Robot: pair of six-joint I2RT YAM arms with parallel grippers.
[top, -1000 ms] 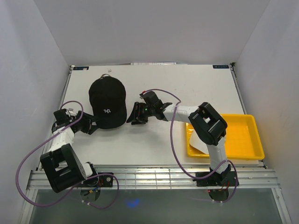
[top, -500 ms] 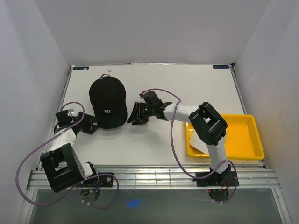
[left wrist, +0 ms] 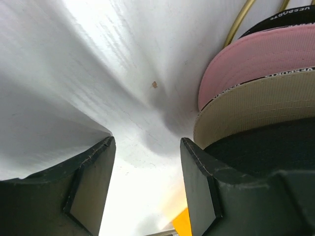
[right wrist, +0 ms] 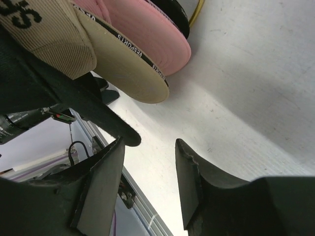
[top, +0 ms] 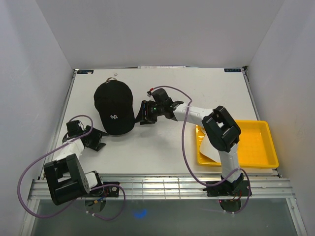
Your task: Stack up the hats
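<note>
L grip (left wrist: 146, 147) wide, empty, near brims | white hat (top: 204, 147) in yellow tray (top: 256, 152), part hidden | R grip (right wrist: 149, 147) wide, empty, beside stack | black hat (top: 114, 104) atop tan hat (left wrist: 256, 113), pink hat (left wrist: 256, 61), L-centre of table

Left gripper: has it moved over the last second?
Yes. The left gripper has drawn back from the black cap, toward the near edge of the table.

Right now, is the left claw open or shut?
Open. In the left wrist view the left claw has its two fingers apart, with only bare table between them; it grips nothing.
</note>
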